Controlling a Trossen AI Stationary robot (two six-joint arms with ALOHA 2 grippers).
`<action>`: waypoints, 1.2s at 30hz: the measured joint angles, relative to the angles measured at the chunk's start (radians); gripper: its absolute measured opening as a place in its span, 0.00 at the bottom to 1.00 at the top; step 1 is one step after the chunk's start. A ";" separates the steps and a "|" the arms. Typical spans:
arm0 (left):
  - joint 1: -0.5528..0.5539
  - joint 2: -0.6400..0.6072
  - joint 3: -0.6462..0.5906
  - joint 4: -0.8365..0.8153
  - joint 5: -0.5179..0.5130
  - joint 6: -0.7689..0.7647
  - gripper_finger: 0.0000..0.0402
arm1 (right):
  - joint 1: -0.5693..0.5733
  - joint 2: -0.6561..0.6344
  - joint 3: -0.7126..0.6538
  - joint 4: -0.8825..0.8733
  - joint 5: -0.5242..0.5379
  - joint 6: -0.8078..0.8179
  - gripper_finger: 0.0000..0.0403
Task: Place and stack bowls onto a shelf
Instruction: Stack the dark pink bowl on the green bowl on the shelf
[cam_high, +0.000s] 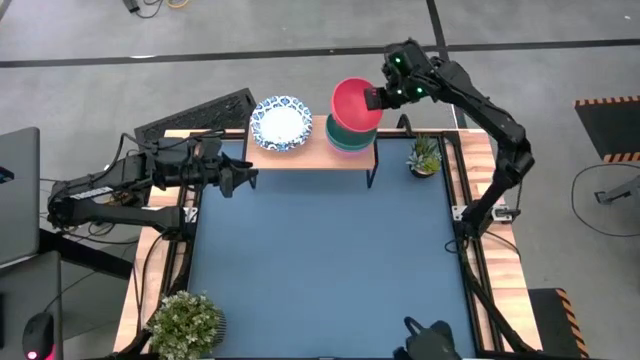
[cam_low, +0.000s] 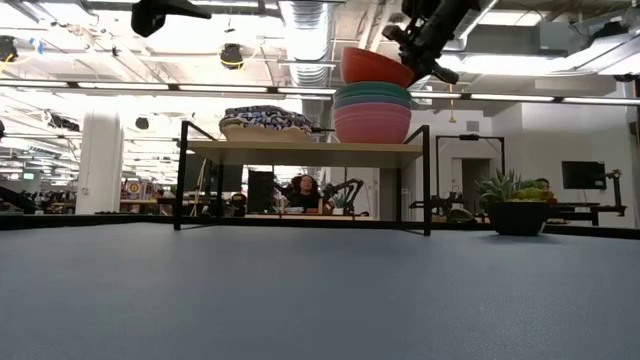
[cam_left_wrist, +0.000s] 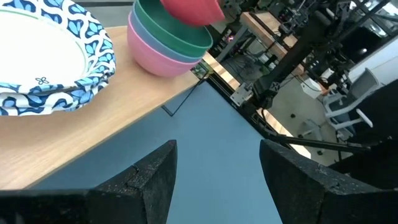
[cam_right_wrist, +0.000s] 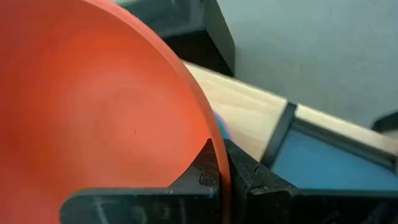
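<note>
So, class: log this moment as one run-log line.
right gripper: shut on red bowl, above stack on shelf | left gripper: open, idle

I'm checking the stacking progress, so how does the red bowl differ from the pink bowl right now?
The plain red bowl is tilted and held above the stack, its rim pinched in the right gripper; the plain pink bowl sits level at the bottom of the stack, directly on the wooden-topped shelf. The red bowl is fully visible from the side; the pink one has the green and lavender-blue bowls nested in it. Both are round and look similar in size.
</note>
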 joint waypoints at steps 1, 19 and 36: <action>0.000 0.000 0.000 0.000 -0.002 0.000 0.53 | 0.000 0.016 0.019 -0.029 0.000 -0.011 0.06; 0.000 0.000 0.000 -0.025 0.012 0.017 0.53 | -0.005 0.113 0.067 -0.148 -0.058 -0.048 0.06; 0.000 0.000 0.000 -0.046 0.016 0.039 0.53 | 0.000 0.113 0.065 -0.151 -0.156 -0.041 0.21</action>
